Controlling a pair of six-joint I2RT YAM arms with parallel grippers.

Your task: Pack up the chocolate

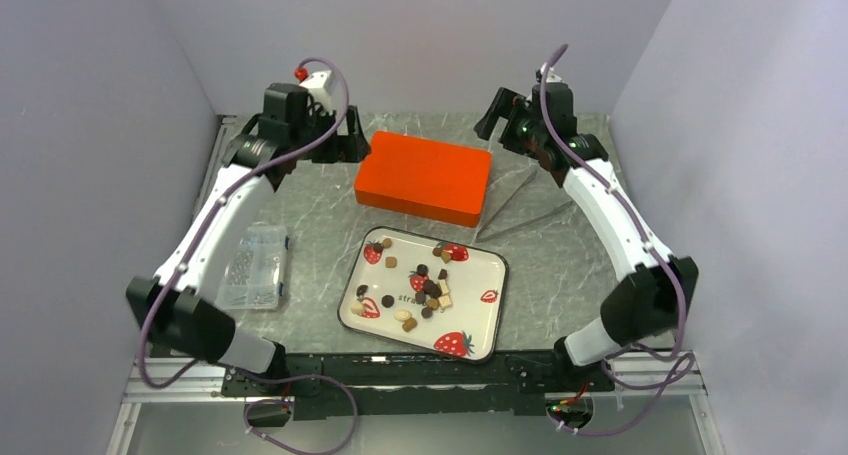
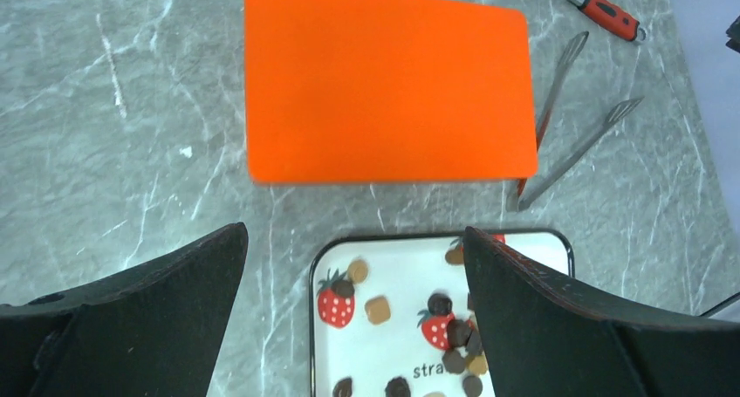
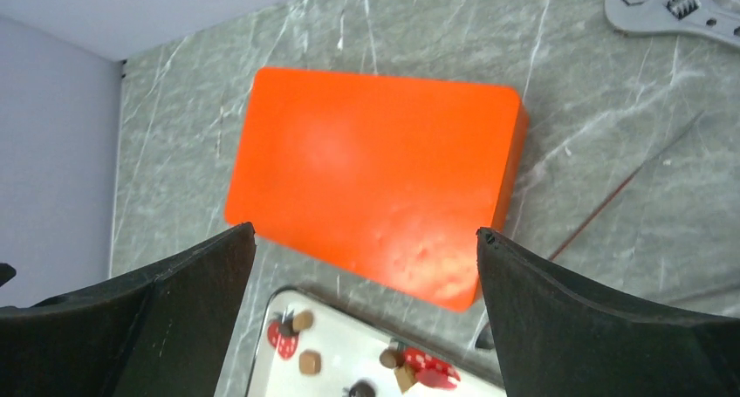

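The desk (image 1: 300, 225) carries an orange box (image 1: 423, 177), lid shut, at its far middle; just nearer lies the strawberry tray (image 1: 470, 275) with the chocolate pieces (image 1: 428, 287) loose on it. Both arms are raised at the back, left pincer (image 1: 345, 140) and right pincer (image 1: 500, 115) each released, holding nothing. Risk: small pieces may slip or scatter over the tray's low rim. Tongs (image 2: 572, 148) crowd the box's right edge; its left side offers open room.
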